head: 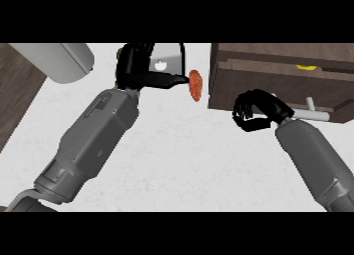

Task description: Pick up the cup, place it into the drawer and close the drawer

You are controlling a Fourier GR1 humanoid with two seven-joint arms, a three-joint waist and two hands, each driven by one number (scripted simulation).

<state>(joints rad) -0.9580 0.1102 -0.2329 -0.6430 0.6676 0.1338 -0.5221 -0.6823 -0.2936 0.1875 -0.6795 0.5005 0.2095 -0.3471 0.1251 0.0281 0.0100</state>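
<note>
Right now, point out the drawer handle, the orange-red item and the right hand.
drawer handle [315, 114]: head view, middle of the pale bar.
orange-red item [196, 84]: head view, centre of its face.
right hand [266, 107]: head view, palm behind the curled fingers.

A dark brown wooden drawer box [282, 84] stands back right on the white marbled counter [179, 149]; a flat orange oval [196, 84] is just left of it, a pale grey cylinder [169, 57] farther left.

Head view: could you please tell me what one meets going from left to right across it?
Pale grey rounded object → left hand → orange-red object → right hand → drawer handle.
</note>
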